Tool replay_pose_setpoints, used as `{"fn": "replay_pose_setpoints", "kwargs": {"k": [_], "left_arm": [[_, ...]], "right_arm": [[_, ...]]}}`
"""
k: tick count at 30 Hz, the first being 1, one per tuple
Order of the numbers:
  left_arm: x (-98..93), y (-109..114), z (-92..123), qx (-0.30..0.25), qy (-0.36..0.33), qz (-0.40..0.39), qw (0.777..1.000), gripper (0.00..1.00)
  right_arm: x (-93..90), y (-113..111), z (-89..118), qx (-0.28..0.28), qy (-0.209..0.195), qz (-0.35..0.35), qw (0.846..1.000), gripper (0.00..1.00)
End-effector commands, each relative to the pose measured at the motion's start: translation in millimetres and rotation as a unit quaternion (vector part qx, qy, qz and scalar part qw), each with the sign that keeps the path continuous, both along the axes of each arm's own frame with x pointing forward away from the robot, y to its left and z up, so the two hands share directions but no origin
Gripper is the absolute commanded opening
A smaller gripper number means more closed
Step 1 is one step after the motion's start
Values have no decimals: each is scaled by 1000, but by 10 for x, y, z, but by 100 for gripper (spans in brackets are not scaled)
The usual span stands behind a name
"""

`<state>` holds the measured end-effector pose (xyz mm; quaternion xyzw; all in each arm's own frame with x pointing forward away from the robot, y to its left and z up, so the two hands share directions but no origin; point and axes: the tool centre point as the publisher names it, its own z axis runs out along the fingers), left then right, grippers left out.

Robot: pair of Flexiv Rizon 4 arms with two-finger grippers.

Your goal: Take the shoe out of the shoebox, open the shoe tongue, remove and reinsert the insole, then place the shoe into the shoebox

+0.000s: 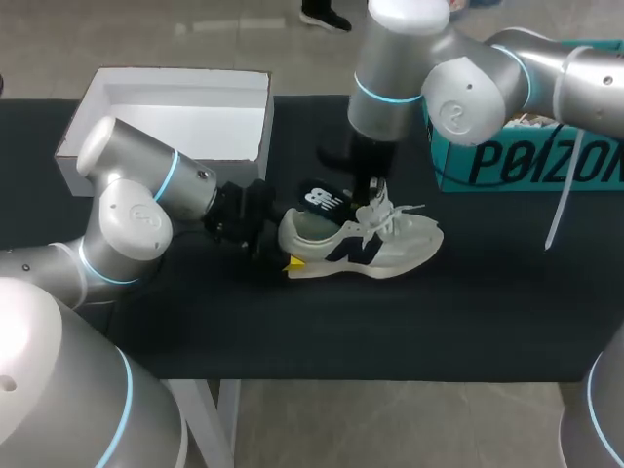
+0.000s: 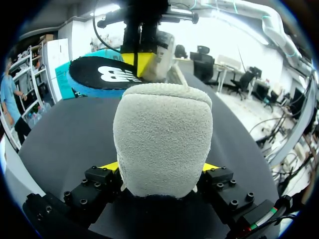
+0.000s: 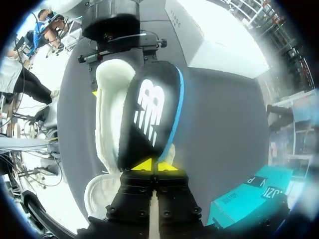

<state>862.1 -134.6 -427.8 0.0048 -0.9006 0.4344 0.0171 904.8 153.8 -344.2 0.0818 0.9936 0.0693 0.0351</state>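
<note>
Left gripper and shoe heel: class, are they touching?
Touching. In the left wrist view the left gripper clamps the shoe at its heel, a yellow tip against each side.

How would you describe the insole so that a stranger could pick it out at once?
On the black table, find the cream suede running shoe in the middle. Just behind it, the right pincer holds a flat black insole: the only piece with a white logo and blue edge.

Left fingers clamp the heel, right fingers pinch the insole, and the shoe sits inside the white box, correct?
Not inside: the head view shows the shoe on the table, outside the white box. Rest correct: left gripper on heel, right gripper on insole.
</note>
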Motion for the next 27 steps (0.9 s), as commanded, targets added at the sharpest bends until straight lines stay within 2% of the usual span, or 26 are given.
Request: {"fn": "replay_pose_setpoints", "kwargs": {"k": [1, 12, 21, 27], "left_arm": [[-8, -4, -24, 0, -1, 0, 1000, 0], [-8, -4, -24, 0, -1, 0, 1000, 0], [-8, -4, -24, 0, -1, 0, 1000, 0], [-8, -4, -24, 0, -1, 0, 1000, 0]], "right_arm": [[51, 68, 98, 19, -15, -1, 1000, 0], [227, 76, 353, 136, -53, -53, 988, 0], [356, 250, 396, 166, -56, -55, 983, 0], [390, 377, 310, 167, -45, -42, 984, 0]]}}
